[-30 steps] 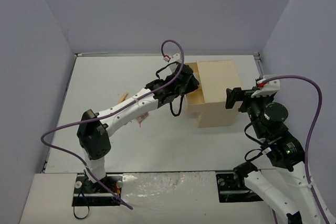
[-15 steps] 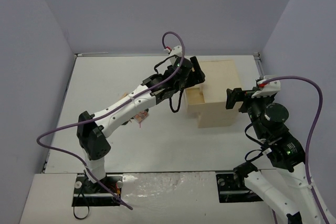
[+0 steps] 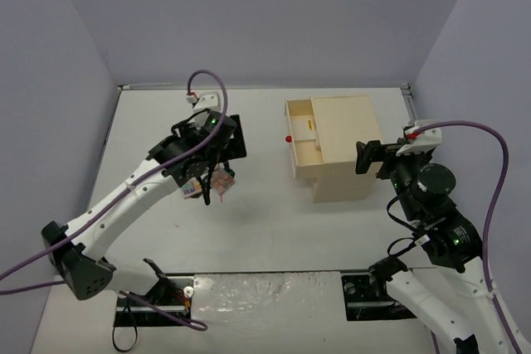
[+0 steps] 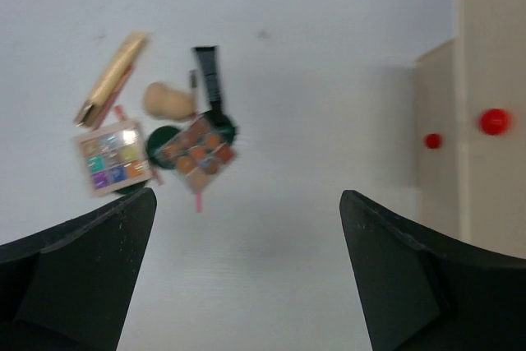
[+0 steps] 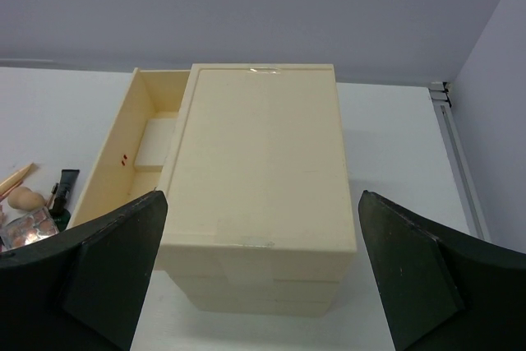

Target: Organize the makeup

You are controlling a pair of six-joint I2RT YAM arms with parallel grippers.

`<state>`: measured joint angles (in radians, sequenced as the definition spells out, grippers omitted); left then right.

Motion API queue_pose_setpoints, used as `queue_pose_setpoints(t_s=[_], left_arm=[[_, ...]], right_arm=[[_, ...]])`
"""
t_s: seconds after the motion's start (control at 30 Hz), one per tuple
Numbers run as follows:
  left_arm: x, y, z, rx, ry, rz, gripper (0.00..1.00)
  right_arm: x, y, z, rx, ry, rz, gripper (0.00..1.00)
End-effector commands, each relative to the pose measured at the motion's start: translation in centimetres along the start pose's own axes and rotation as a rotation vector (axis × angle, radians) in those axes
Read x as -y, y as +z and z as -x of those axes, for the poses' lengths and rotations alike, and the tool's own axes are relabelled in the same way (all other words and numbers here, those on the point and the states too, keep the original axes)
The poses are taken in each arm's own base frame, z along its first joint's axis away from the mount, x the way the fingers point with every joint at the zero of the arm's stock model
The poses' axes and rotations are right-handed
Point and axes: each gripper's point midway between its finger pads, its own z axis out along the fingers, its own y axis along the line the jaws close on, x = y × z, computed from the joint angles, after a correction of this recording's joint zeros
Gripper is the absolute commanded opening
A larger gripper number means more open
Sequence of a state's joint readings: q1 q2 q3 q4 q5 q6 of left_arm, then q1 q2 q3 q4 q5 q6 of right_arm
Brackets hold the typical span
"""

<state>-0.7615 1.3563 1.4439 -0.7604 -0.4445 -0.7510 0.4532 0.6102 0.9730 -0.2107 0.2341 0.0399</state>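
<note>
The makeup lies in a small pile on the white table (image 3: 249,230). It includes a colourful palette (image 4: 111,160), an orange-toned palette (image 4: 197,152), a dark green compact (image 4: 164,139), a black tube (image 4: 209,76), a tan flat case (image 4: 111,78), a beige sponge (image 4: 168,100) and a pink pencil (image 4: 197,200). My left gripper (image 3: 222,145) hovers open and empty well above the pile (image 3: 209,184). Right of it is the beige drawer box (image 3: 340,151), whose top drawer (image 5: 136,150) is pulled out with a pale flat case (image 5: 156,139) inside. My right gripper (image 3: 369,157) stands open beside the box.
Red knobs (image 4: 494,121) mark the drawer fronts facing the pile. Grey walls close the table in at the back and sides. Both arm bases sit at the near edge.
My left gripper opened at the drawer, then swung away left to above the makeup pile. The right arm has not moved.
</note>
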Motion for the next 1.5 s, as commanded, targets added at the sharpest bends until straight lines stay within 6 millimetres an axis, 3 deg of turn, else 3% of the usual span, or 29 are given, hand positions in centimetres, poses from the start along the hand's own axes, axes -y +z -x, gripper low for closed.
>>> queue_pose_setpoints(t_s=[0.0,0.13,0.33,0.53,0.73,1.1,1.47], left_arm=[[-6.6,1.5,-2.6,-0.049,-0.071,0.159,0.97],[-12.0,4.4,-5.6,-0.141,-0.134,0.288,0.97],[-14.9,8.5,-8.6,-0.271,-0.141,0.382,0.96],[-15.0,11.9,-10.2,-0.365,-0.147,0.393,0.93],[-15.0,13.7,-10.8,-0.382,-0.184,0.375,0.91],[-15.3,15.4,-12.5,-0.404,-0.226,0.349,0.84],[-16.1,15.3,-14.0,-0.431,-0.235,0.372,0.78]], right_arm=[[-0.6,0.3,1.5,0.051,0.009,0.023,1.00],[-0.9,0.5,1.0,0.041,0.005,0.031,1.00],[-1.0,0.4,1.1,0.044,0.001,0.035,1.00],[-1.0,0.1,1.1,0.050,0.000,0.032,1.00],[-0.9,0.2,0.8,0.044,-0.006,0.023,1.00],[-1.0,0.4,0.3,0.030,-0.009,0.023,1.00],[-1.2,0.8,-0.1,0.017,-0.010,0.025,1.00]])
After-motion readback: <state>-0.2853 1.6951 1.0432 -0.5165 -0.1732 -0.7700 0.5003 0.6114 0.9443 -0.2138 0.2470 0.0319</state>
